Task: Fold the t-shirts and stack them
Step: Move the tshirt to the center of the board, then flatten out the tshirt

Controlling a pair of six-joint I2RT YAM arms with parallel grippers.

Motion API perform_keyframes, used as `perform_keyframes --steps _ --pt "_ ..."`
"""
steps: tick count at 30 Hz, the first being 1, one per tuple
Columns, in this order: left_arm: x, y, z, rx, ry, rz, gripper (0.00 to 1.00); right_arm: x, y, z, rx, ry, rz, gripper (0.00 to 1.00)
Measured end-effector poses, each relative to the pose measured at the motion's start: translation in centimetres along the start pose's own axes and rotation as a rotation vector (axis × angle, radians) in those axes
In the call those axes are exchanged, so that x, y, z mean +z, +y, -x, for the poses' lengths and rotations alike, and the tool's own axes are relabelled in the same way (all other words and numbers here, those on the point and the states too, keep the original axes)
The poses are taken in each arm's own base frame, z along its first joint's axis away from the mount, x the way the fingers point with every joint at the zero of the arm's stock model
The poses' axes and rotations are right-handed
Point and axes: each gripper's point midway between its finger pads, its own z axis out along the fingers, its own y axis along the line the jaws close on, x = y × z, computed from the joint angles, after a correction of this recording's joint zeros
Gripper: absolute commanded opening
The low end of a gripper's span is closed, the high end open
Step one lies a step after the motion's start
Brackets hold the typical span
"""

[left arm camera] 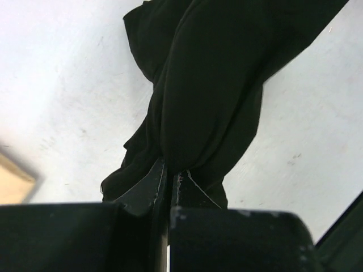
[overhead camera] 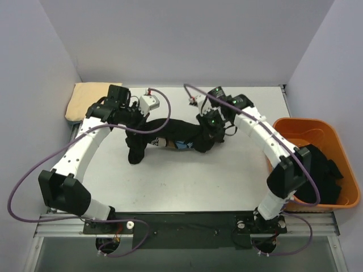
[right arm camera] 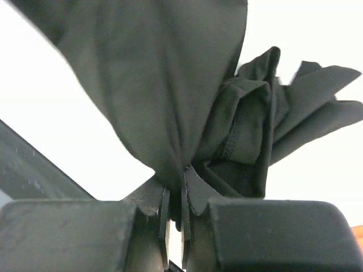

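Observation:
A black t-shirt with a blue and white print hangs bunched between both grippers over the back middle of the table. My left gripper is shut on its left end; in the left wrist view the black cloth is pinched at the gripper. My right gripper is shut on its right end; the right wrist view shows cloth pinched at the gripper. A folded pale yellow-tan t-shirt lies at the back left corner. More black t-shirts fill the orange bin.
The orange plastic bin stands at the table's right edge beside the right arm's elbow. Grey walls close the back and sides. The table's front half lies below the hanging shirt.

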Motion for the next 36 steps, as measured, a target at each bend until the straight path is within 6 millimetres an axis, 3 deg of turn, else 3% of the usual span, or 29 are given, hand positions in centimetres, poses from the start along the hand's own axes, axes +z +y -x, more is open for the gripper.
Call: perform_keyframes --steps 1,2,3,5,8,10,13,16,18,21,25,27,28,29,30,32,36 --pt "-0.4 0.1 -0.1 0.042 -0.01 0.018 0.07 -0.1 2.0 -0.6 -0.057 -0.013 0.002 0.07" --pt "-0.8 0.0 -0.6 0.096 -0.015 0.028 0.25 -0.4 3.5 -1.7 -0.092 -0.008 0.011 0.26" --pt "-1.1 -0.4 -1.3 0.141 -0.008 0.023 0.37 -0.4 5.6 -3.1 -0.136 0.003 0.038 0.45" --pt "-1.5 -2.2 -4.2 0.264 0.031 -0.032 0.66 0.2 9.0 -6.7 -0.197 0.047 0.111 0.63" --pt "-2.2 -6.4 -10.2 0.376 0.155 -0.213 0.76 1.7 11.1 -11.5 -0.195 0.137 0.195 0.76" --pt "-2.9 -8.4 -12.5 0.41 0.21 -0.312 0.77 2.2 11.0 -13.4 -0.139 0.159 0.217 0.82" --pt "-3.9 -9.4 -13.1 0.446 0.224 -0.361 0.74 1.1 9.4 -12.6 -0.006 0.062 0.205 0.74" --pt "-4.6 -9.2 -13.1 0.434 0.234 -0.336 0.68 -1.0 4.9 -9.7 0.164 -0.104 0.087 0.68" --pt "-5.1 -8.7 -13.7 0.415 0.263 -0.304 0.67 -1.5 2.0 -8.9 0.246 -0.136 -0.008 0.69" --pt "-5.3 -7.3 -15.4 0.384 0.326 -0.253 0.68 0.4 -0.6 -9.3 0.319 -0.06 -0.102 0.71" --pt "-5.6 -5.4 -19.5 0.311 0.439 -0.2 0.71 4.3 -2.8 -12.3 0.437 0.104 -0.152 0.69" --pt "-5.5 -5.2 -21.2 0.289 0.482 -0.194 0.71 5.7 -3.2 -14.3 0.493 0.17 -0.164 0.57" --pt "-5.2 -5.2 -21.7 0.285 0.492 -0.192 0.71 6.1 -3.3 -15.0 0.512 0.192 -0.166 0.4" --pt "-4.9 -5.1 -22.0 0.282 0.496 -0.187 0.71 6.7 -3.2 -15.8 0.535 0.209 -0.162 0.33" --pt "-4.6 -5.0 -22.2 0.278 0.494 -0.18 0.71 7.2 -3.0 -16.5 0.552 0.227 -0.157 0.16" --pt "-4.0 -4.4 -21.9 0.269 0.482 -0.156 0.7 8.1 -2.6 -17.7 0.581 0.254 -0.142 0.0" --pt "-2.2 -3.3 -20.9 0.235 0.44 -0.132 0.71 8.5 -2.6 -18.6 0.633 0.259 -0.148 0.0"
